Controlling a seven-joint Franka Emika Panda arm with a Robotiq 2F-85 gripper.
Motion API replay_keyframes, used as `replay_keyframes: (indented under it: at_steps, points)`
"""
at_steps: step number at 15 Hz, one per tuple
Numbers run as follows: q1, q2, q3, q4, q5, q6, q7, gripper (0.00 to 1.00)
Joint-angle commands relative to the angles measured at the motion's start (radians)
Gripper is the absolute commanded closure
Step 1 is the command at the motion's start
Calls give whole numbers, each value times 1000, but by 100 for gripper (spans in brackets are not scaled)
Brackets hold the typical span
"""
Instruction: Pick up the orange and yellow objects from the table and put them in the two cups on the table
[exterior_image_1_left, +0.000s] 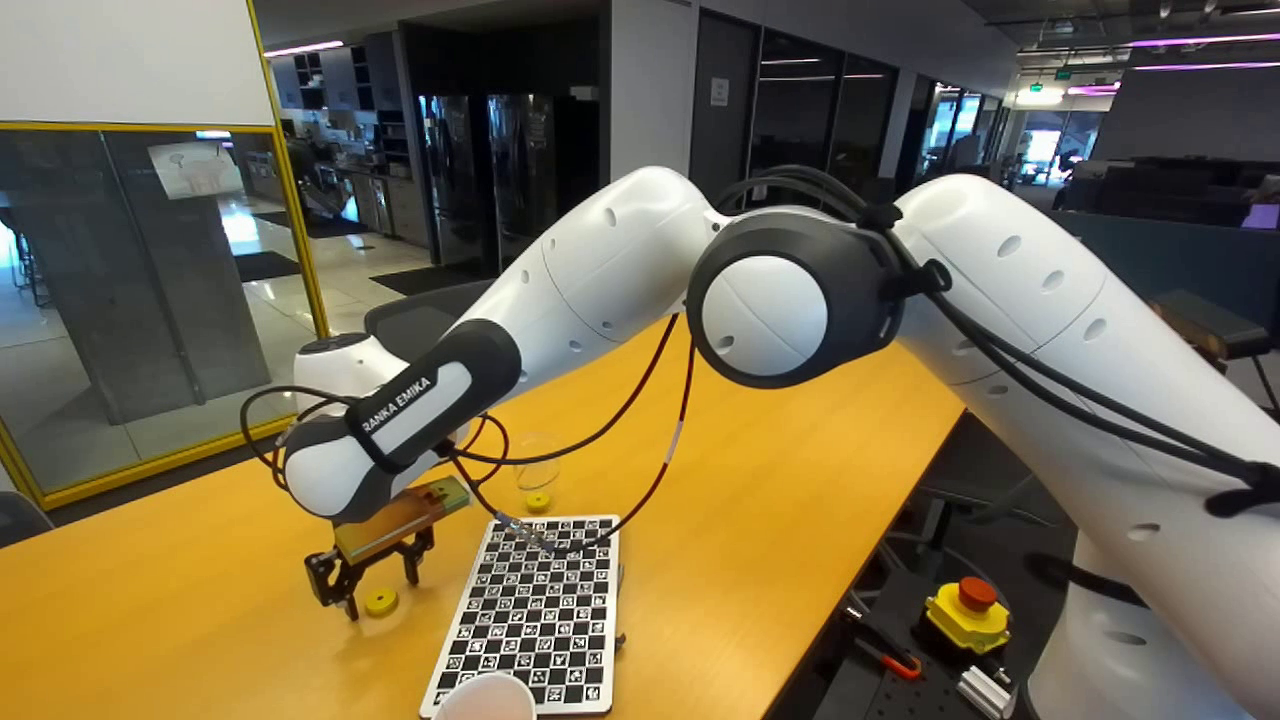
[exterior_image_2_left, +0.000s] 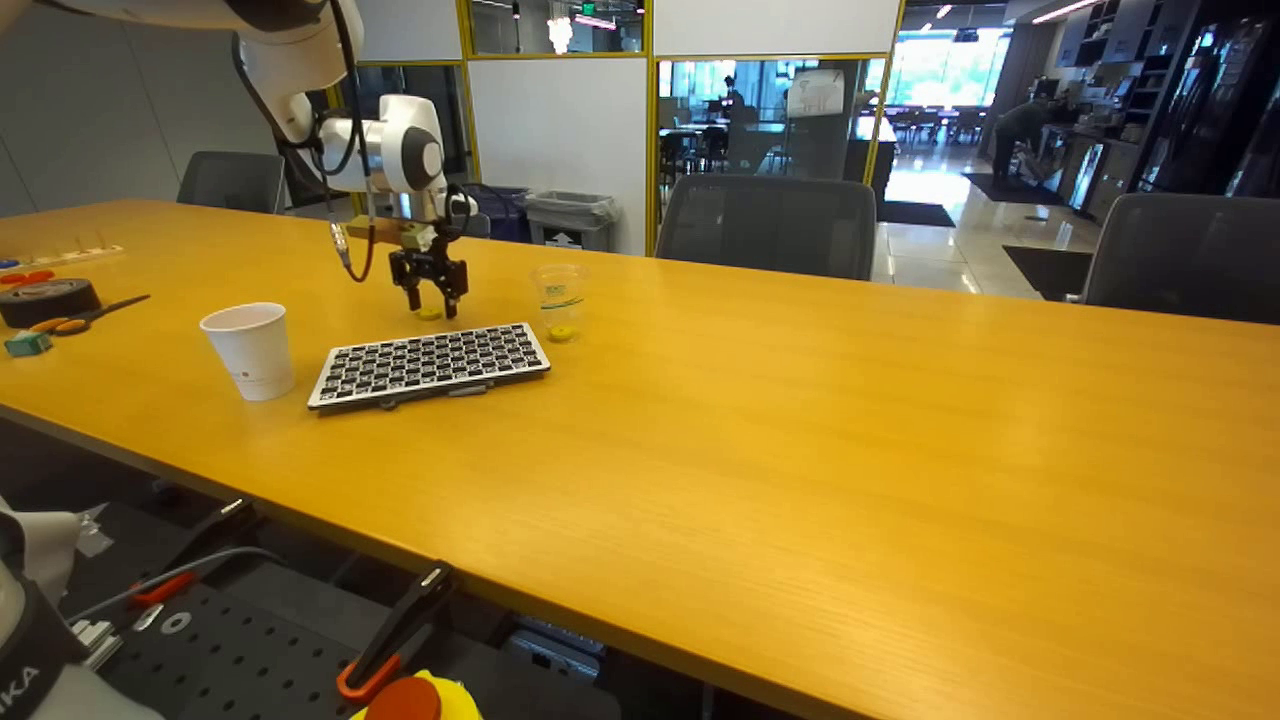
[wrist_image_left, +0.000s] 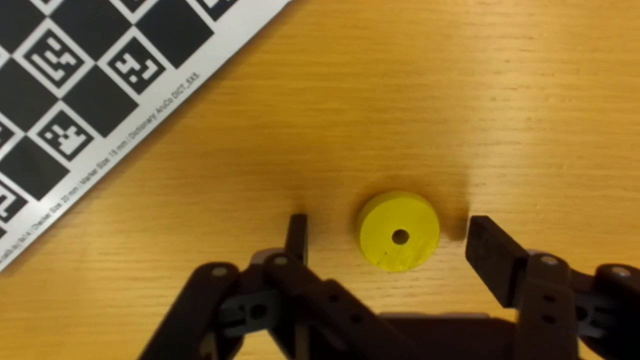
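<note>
The hand (wrist_image_left: 387, 235) stands wide, low over the surface (wrist_image_left: 360, 110), its two fingers (wrist_image_left: 297, 235) on either side of a yellow disc (wrist_image_left: 400, 254) and clear of it. In both exterior views a second yellow disc (exterior_image_2_left: 562, 333) lies at the bottom of the clear cup (exterior_image_2_left: 560, 290), just beside one end of the checkered board (exterior_image_2_left: 430, 362). The white cup (exterior_image_2_left: 255, 355) stands upright near the board's other end, and orange-red pieces (exterior_image_2_left: 37, 276) lie well apart from the hand.

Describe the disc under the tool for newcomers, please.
On the wooden table, find the ArUco checkerboard. Beside it, the open tool frames a holed yellow disc. Unlike its lookalike in the clear plastic cup, it lies directly on the table.
</note>
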Motion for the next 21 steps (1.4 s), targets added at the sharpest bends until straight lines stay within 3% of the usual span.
replay_keyframes:
  at_steps: [1, 5, 11, 21]
  points:
    - [16, 19, -17, 44, 15, -11, -5, 49]
    - [16, 18, -19, 49, 15, -14, -4, 80]
    - [5, -32, -40, 2, 9, -21, 8, 78]
    - [-67, -258, -128, -158, -16, -9, 4, 78]
